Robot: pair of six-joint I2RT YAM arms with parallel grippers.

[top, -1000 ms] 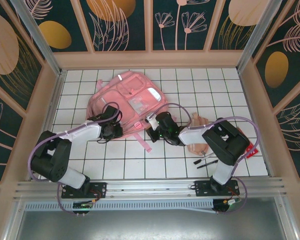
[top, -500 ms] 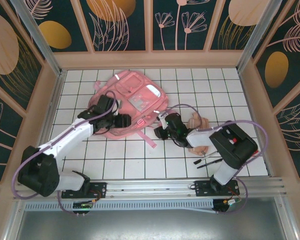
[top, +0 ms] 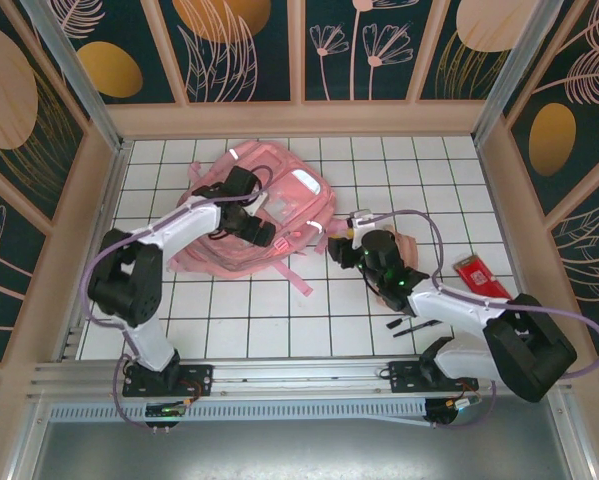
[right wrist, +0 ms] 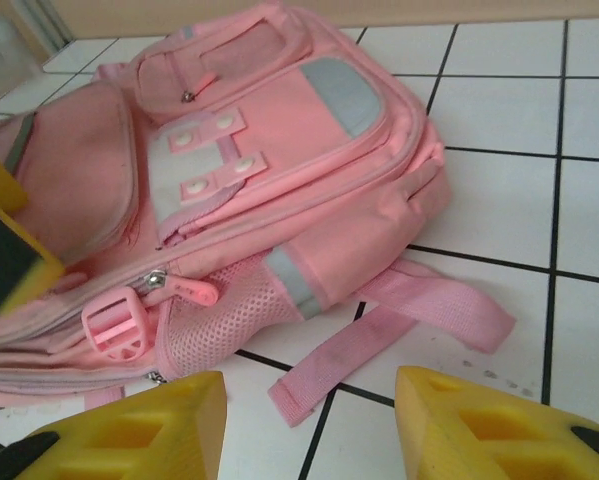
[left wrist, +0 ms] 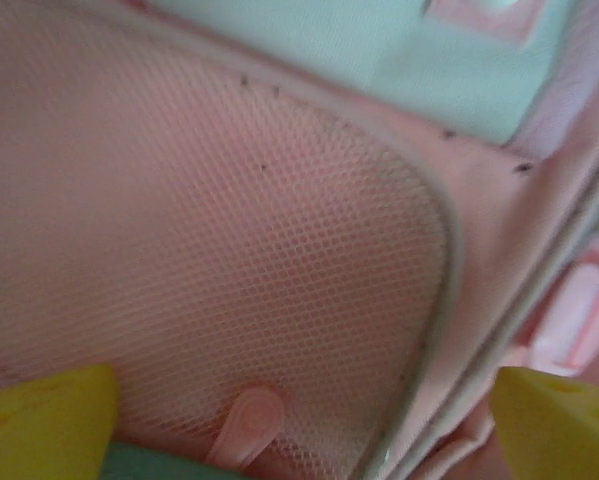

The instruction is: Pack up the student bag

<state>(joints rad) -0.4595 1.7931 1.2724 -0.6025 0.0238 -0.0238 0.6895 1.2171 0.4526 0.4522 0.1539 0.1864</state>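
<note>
Left arm [top: 179, 228] farther over student bag [top: 304, 215]

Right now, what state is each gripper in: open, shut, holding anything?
Left gripper: open, holding nothing, over the student bag.
Right gripper: open, holding nothing, facing the student bag.

A white tiled table [top: 279, 335] with dark grid lines; pale wooden rims [top: 299, 118] on three sides; above them dark teal walls [top: 379, 60] bearing gold ovals and pale line-drawn flowers; a metal rail [top: 299, 372] along the near edge; even, soft light.
</note>
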